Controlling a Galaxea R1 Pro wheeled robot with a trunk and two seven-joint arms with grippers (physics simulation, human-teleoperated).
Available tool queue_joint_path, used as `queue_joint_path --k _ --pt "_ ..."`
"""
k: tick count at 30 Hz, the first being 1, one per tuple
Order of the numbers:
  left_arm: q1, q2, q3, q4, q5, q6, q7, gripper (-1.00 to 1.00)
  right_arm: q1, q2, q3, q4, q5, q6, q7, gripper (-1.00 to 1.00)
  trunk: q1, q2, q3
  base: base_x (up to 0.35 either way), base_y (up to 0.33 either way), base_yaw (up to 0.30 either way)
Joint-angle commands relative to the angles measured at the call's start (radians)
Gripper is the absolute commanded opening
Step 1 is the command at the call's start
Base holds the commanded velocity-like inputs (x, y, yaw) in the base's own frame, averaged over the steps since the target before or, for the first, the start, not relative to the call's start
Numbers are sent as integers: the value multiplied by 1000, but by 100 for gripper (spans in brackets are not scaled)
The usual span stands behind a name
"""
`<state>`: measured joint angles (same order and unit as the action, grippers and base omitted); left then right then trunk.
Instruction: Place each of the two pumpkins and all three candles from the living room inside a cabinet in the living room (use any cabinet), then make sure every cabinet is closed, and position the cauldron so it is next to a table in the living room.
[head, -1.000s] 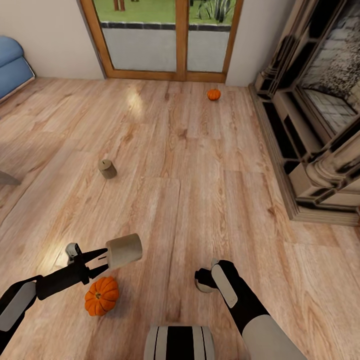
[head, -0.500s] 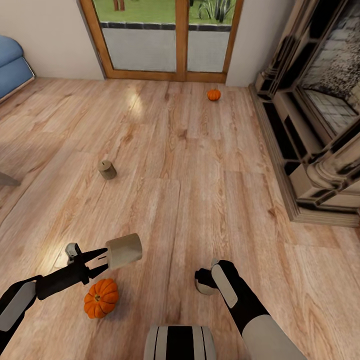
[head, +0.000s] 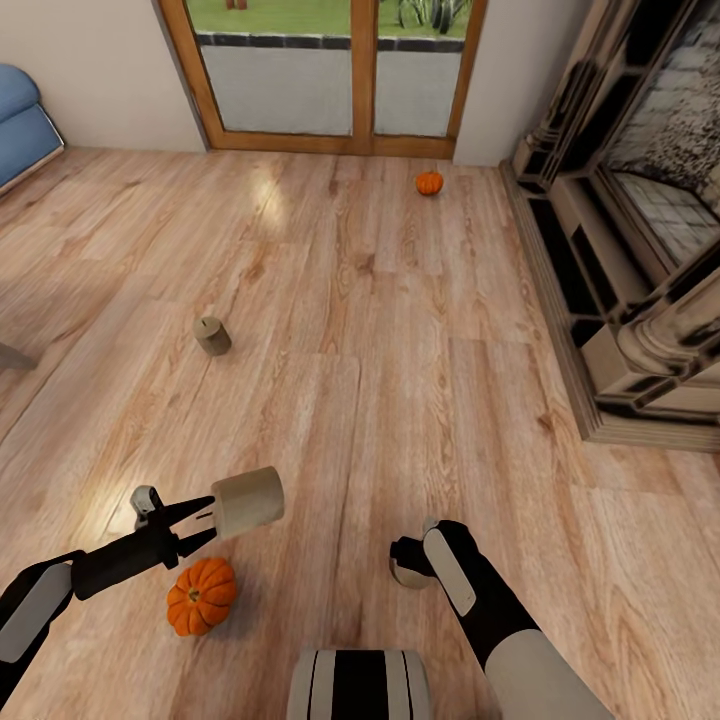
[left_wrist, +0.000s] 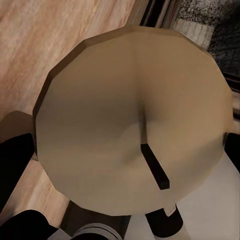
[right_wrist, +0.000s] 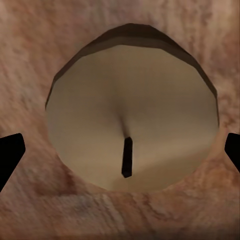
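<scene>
My left gripper (head: 203, 520) is shut on a tan candle (head: 247, 500), held off the floor with its wick end towards the wrist camera (left_wrist: 135, 125). An orange pumpkin (head: 202, 596) lies on the floor just below that hand. My right gripper (head: 408, 562) hangs low over a second candle (head: 404, 576) standing on the floor. Its fingertips (right_wrist: 10, 155) sit apart on either side of that candle (right_wrist: 130, 130), so it is open. A third candle (head: 212, 336) stands further out on the floor. The other pumpkin (head: 429, 182) is near the glass doors. The cabinet, cauldron and table are out of view.
A stone fireplace surround (head: 640, 260) with a raised hearth runs along the right side. Wood-framed glass doors (head: 330, 70) close the far wall. A blue sofa (head: 20, 120) shows at the far left. Wide wooden floor (head: 400, 350) lies between them.
The whole view has shifted slightly: far things sit a little higher, the near pumpkin a little lower. Both grippers and their candles keep the same place in the picture.
</scene>
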<state>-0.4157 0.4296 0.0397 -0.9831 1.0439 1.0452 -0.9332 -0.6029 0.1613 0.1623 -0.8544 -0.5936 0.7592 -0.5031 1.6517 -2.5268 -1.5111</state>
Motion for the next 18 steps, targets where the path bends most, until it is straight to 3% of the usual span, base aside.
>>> queue_joint_path --k 1,13,18 --pt "0 0 0 0 3 1 0 -100 0 0 0 0 0 0 0 100 0 0 0 0 0 0" --pt "0 0 0 0 2 1 0 -100 0 0 -1 1 0 -1 0 100 3 -2 -27 0 0 0" --pt "0 0 0 0 2 1 0 -100 0 0 -1 1 0 -1 0 100 3 -2 -27 0 0 0"
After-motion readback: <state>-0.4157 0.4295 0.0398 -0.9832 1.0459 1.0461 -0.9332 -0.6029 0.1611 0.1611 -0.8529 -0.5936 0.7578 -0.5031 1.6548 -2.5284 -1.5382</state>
